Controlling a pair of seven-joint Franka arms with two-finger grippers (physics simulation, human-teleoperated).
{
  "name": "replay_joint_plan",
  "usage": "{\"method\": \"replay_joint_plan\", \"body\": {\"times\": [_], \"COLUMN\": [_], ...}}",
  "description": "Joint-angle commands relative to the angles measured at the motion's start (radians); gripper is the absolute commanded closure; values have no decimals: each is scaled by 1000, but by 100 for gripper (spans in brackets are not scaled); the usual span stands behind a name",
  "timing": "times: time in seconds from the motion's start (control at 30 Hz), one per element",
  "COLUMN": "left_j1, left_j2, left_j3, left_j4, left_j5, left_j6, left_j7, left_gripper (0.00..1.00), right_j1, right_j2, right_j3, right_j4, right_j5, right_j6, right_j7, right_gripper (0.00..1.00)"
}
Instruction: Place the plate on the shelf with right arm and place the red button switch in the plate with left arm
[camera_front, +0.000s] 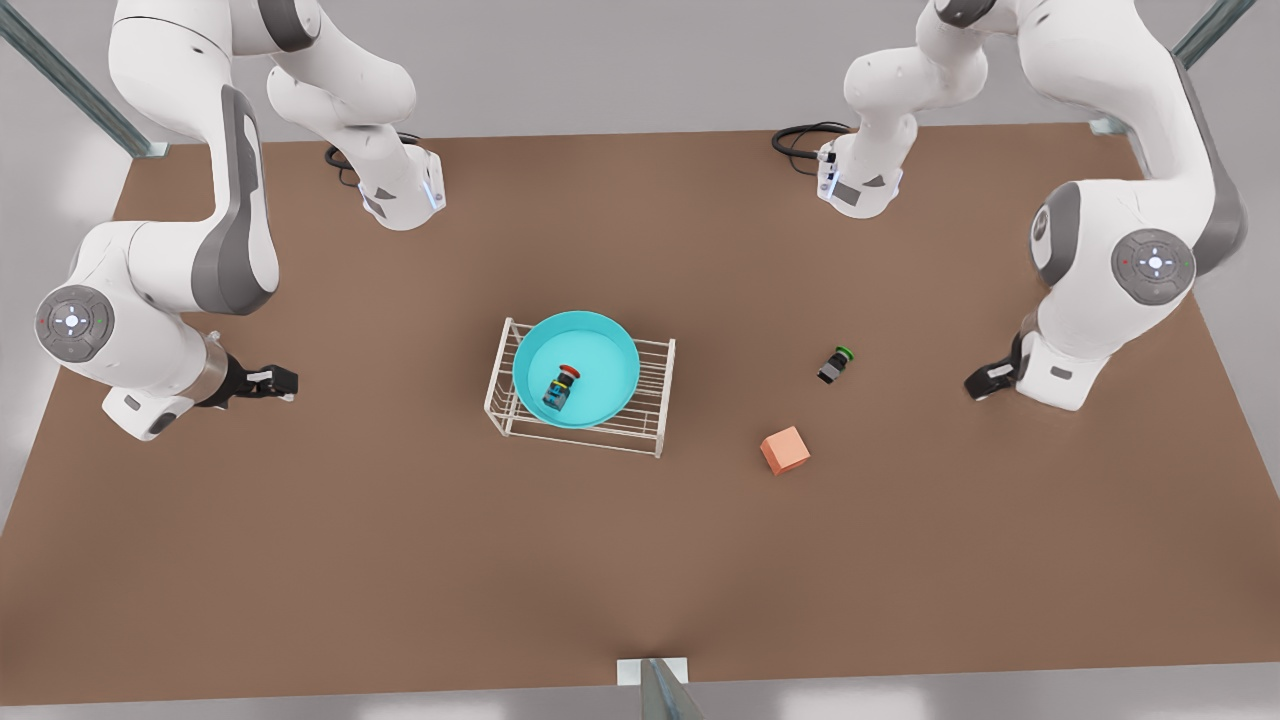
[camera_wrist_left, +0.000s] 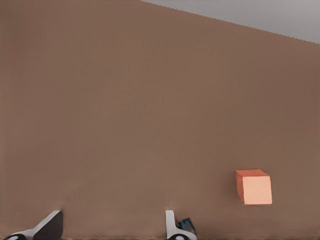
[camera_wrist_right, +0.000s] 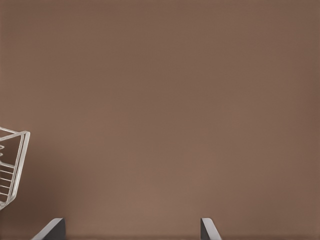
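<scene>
The plate (camera_front: 577, 368) sits on the shelf (camera_front: 655, 400) at mid-desk (camera_front: 400, 560), with the red button switch (camera_front: 562, 386) lying inside it. Both are well apart from either end effector. The left end effector (camera_front: 985, 382), at the front view's right, hangs well above the desk, some way off from the orange cube (camera_wrist_left: 254, 186), fingers (camera_wrist_left: 171, 226) apart and empty. The right end effector (camera_front: 283, 383), at the front view's left, points toward the shelf (camera_wrist_right: 12, 167), fingers (camera_wrist_right: 208, 230) spread wide and empty. Both arms are bent, with their grippers well above the desk.
</scene>
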Motion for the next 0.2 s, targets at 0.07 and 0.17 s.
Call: {"method": "replay_joint_plan", "body": {"times": [0.07,0.17], "left_j1": [-33,-49], "left_j2": [-12,-9], "left_j3": [66,59], "left_j4": [-27,-29], "left_j5": [-110,-113], "left_j6": [26,-20], "left_j7": [466,459], "left_gripper": [0,0], "right_j1": [0,0], "right_j2": [-1,-1], "right_j3": [0,0], "right_j4": [0,0], "right_j5": [1,0], "right_j6": [-2,-2], "right_j7": [1,1], "right_gripper": [0,0]}}
